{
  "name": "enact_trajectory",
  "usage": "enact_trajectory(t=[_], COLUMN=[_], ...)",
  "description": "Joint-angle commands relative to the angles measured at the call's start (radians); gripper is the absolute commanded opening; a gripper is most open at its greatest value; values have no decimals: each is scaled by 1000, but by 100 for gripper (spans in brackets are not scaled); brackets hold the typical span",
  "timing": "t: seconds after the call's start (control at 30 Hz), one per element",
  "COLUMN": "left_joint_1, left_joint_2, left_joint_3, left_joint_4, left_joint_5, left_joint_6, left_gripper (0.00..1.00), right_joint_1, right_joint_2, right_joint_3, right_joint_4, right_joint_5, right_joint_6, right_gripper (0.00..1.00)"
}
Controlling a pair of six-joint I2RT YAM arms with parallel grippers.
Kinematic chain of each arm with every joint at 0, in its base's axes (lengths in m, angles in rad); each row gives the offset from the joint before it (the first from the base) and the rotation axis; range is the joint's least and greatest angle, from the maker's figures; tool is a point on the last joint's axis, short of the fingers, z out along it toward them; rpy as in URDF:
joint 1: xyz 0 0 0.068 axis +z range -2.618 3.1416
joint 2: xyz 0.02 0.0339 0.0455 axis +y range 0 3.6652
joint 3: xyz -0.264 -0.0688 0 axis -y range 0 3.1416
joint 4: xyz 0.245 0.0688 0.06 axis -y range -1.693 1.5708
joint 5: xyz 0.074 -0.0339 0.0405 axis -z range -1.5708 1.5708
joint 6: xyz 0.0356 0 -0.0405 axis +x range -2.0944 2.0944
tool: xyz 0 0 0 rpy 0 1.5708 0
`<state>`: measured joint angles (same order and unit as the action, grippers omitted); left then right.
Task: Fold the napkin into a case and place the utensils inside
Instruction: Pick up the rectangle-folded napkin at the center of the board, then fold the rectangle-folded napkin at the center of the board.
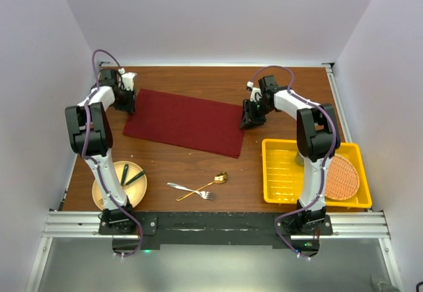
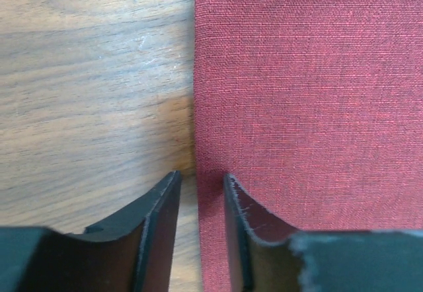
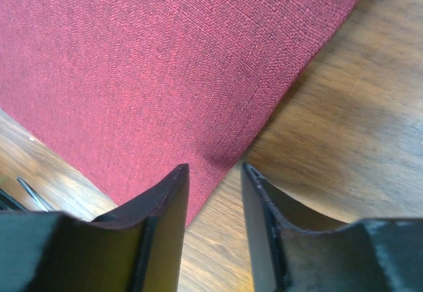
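Maroon cloth, the napkin (image 1: 184, 121), lay flat as a wide rectangle across the far half of the wooden table (image 1: 198, 80), not yet narrowed to a case. The left gripper (image 1: 127, 102) and the right gripper (image 1: 250, 118) each straddled a short edge, fingers apart and pinching nothing. The fork (image 1: 178, 187) and spoon (image 1: 221, 178) lay crossed near the front, well apart from the cloth. By this view, folding and loading were both undone. Pale walls enclosed three sides.

Light was bright and even; shadows were soft. Top view was sharp. Wrist views: near fingers (image 2: 155, 236) blurred, napkin (image 2: 310, 94) weave crisp, pale sheen on table (image 2: 79, 47).
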<state>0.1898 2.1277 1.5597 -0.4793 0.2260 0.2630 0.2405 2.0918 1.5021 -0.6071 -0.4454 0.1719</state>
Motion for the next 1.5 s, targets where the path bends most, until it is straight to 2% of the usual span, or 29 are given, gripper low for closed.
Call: enact_trajectory(t=[0.0, 0.33, 0.43, 0.47, 0.5, 0.63, 0.8, 1.07, 1.37, 1.47], left_joint_1=[-15, -66, -67, -69, -66, -67, -85, -222, -426, -501], left_joint_2=[12, 14, 31, 32, 25, -43, -164, -261, -213, -183], left_joint_3=[-33, -66, -55, -44, -40, -30, -13, -69, -174, -179], left_joint_4=[1, 16, 1, -2, -2, 16, 15, 16, 154, 241], left_joint_5=[41, 0, 4, 4, 6, 44, 203, 369, 489, 521], left_joint_6=[25, 27, 25, 25, 21, 18, 4, -60, -255, -410], left_gripper=[32, 29, 19, 6, 0, 0, 0, 0, 0, 0], right_joint_1=[16, 20, 20, 22, 20, 22, 22, 22, 22, 22], right_joint_2=[31, 43, 48, 47, 48, 50, 47, 48, 50, 48], right_joint_3=[-17, -13, -8, -8, -6, -8, -20, -20, -29, -39], right_joint_4=[9, 17, 18, 18, 17, 18, 24, 26, 30, 33], right_joint_5=[-15, -10, -10, -10, -10, -12, -15, -18, -26, -30], right_joint_6=[18, 18, 17, 17, 15, 15, 12, 9, 6, 6], right_gripper=[38, 32, 31, 31, 29, 28, 28, 27, 27, 27])
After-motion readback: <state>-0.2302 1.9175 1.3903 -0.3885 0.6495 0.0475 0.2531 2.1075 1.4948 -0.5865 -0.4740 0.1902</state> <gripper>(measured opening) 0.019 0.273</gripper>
